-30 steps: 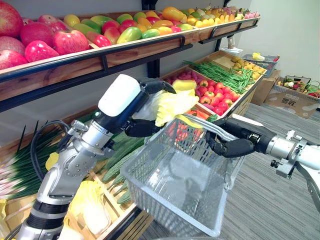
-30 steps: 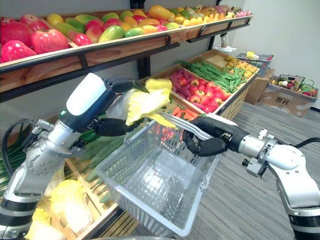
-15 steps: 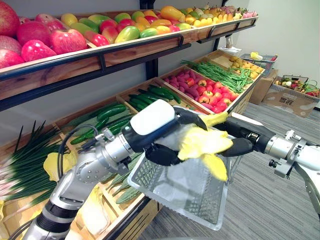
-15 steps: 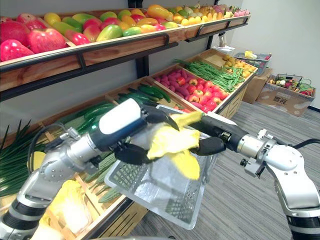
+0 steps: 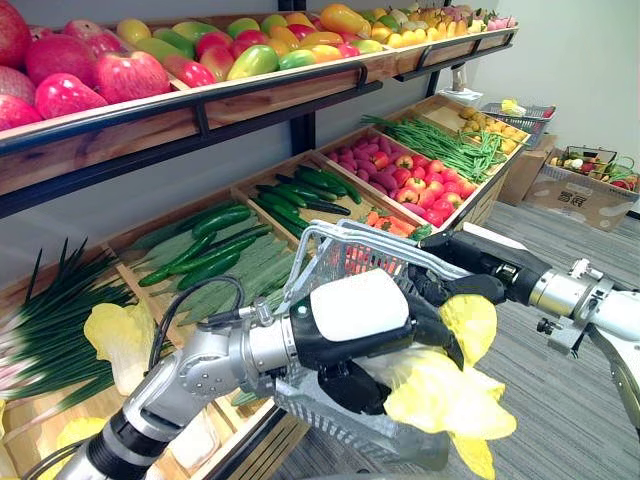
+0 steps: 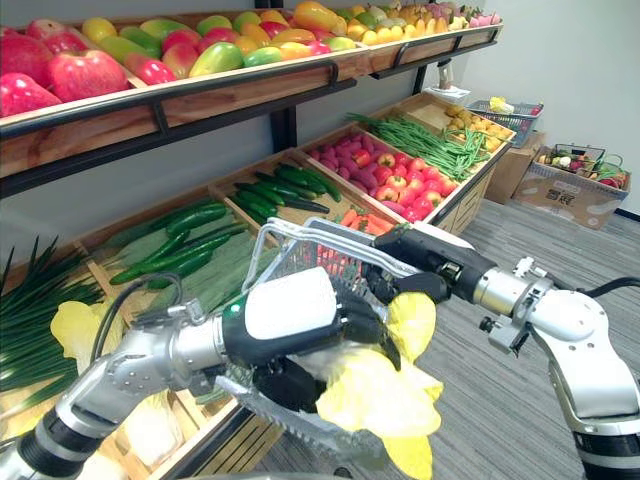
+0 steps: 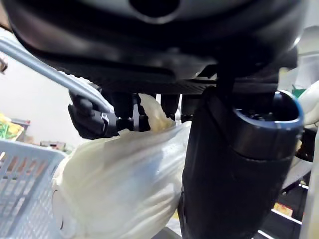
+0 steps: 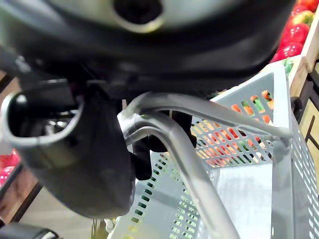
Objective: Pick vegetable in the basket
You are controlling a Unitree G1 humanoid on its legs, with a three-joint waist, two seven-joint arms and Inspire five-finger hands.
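The left hand (image 5: pixel 425 330) grips a napa cabbage (image 5: pixel 440 395) drooping past the near rim of the shopping basket (image 5: pixel 330 238). Released here, it could tumble out. The right hand (image 5: pixel 470 285) clasps the handles (image 8: pixel 169 134).

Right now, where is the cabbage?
In the eye views the cabbage hangs low in the centre, clutched in the left hand, against the near side of the grey basket whose handle the right hand holds.
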